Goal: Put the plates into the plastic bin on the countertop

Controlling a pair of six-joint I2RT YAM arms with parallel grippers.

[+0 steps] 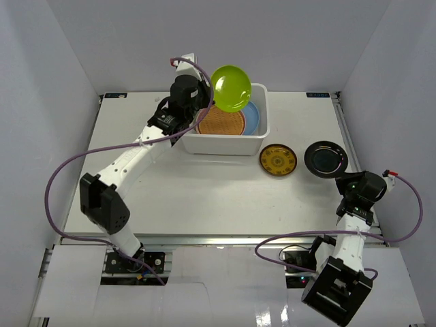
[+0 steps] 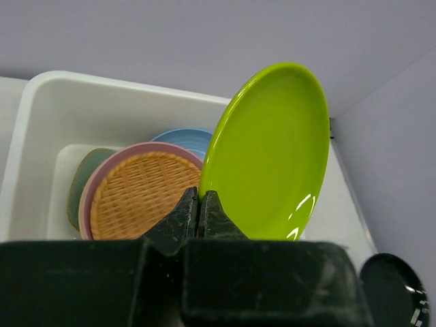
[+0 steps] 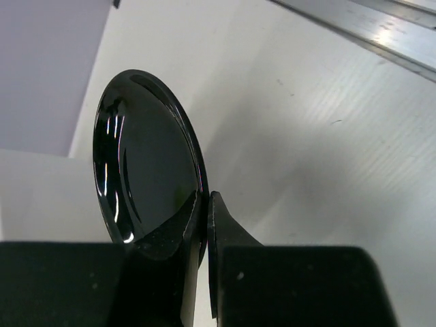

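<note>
Lime green plate [image 2: 269, 153] pinched at rim by left hand [image 2: 199, 204], tilted above plastic bin [image 2: 41, 122]; to be lowered onto stacked plates [image 2: 139, 197] before release. Black plate [image 3: 146, 163] rim clamped by right hand [image 3: 206, 204].

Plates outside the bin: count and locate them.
3: the lime green plate, held over the plastic bin by the left gripper; the yellow-patterned plate, flat on the countertop; the black plate, pinched by the right gripper.
</note>
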